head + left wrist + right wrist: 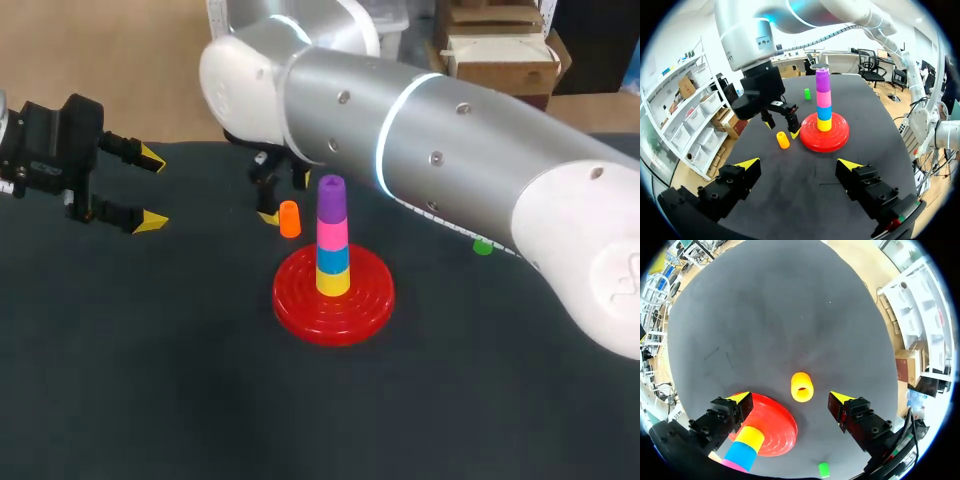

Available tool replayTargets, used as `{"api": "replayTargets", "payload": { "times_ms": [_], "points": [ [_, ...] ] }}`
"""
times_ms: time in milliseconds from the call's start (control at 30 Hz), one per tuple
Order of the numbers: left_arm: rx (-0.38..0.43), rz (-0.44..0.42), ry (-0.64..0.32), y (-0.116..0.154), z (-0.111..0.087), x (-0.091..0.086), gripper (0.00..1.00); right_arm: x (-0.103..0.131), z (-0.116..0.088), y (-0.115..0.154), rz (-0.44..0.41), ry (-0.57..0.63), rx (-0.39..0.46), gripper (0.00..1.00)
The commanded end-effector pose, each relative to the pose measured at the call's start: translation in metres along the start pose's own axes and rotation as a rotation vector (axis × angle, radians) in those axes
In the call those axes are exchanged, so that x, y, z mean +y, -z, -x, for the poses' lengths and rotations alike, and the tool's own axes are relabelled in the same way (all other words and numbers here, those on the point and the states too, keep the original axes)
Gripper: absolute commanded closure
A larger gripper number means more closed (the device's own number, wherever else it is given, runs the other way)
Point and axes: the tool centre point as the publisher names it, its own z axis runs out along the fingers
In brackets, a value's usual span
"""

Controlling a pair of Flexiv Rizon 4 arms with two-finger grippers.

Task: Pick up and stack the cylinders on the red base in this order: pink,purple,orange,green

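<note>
Remote station, stacking run: the right jaws hang apart above the orange cylinder (802,386), which stands on end on the dark desk (150,380) just beside the red base (300,300). The pink cylinder (332,232) and the purple cylinder (331,197) already top the stack, so I take the orange pick-up to be the step in hand. In the right wrist view the piece sits between my two yellow tips but slightly ahead of them. I would nudge forward until it is centred, then come straight down. One finger hangs over the base's rim and could clip it on the descent, so a small shift away from the stack looks wise. I would close on the side walls low down and lift well clear before crossing to the purple top. The left jaws wait apart and empty, well off to the side. The green cylinder (483,246) lies beyond the base, part hidden by my right arm (450,150).
</note>
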Motion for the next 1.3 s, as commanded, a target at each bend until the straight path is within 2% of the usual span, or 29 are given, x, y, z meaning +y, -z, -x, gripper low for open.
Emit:
{"api": "replayTargets", "payload": {
  "times_ms": [33,333,767,800,900,1033,1133,1167,1200,1300],
  "points": [
    [0.001,0.001,-0.002,0.000,-0.001,0.000,0.00,-0.009,0.009,0.000,0.228,0.000,0.211,0.00],
    [0.001,0.001,-0.002,0.000,-0.001,0.000,0.00,-0.013,0.010,-0.002,0.178,0.013,0.245,0.00],
    [0.001,0.001,-0.002,0.000,-0.001,0.000,0.00,-0.013,0.007,-0.012,0.157,0.015,0.254,0.00],
    [0.001,0.001,-0.002,0.000,-0.001,0.000,0.00,-0.013,0.008,-0.012,0.155,0.015,0.254,0.04],
    [0.001,0.001,-0.002,0.000,-0.001,0.000,0.00,-0.014,0.009,-0.013,0.151,0.018,0.256,0.25],
    [0.001,0.001,-0.002,0.000,-0.001,0.000,0.00,-0.014,0.009,-0.016,0.148,0.016,0.263,0.33],
    [0.001,0.001,-0.002,0.000,-0.001,0.000,0.00,-0.013,0.009,-0.017,0.147,0.010,0.264,0.31],
    [0.001,0.001,-0.002,0.000,-0.001,0.000,0.00,-0.013,0.009,-0.019,0.147,0.008,0.264,0.24],
    [0.001,0.001,-0.002,0.000,-0.001,0.000,0.00,-0.013,0.008,-0.020,0.148,0.004,0.261,0.13],
    [0.001,0.001,-0.002,0.000,-0.001,0.000,0.00,-0.013,0.008,-0.022,0.148,0.000,0.258,0.16]
  ]
}}
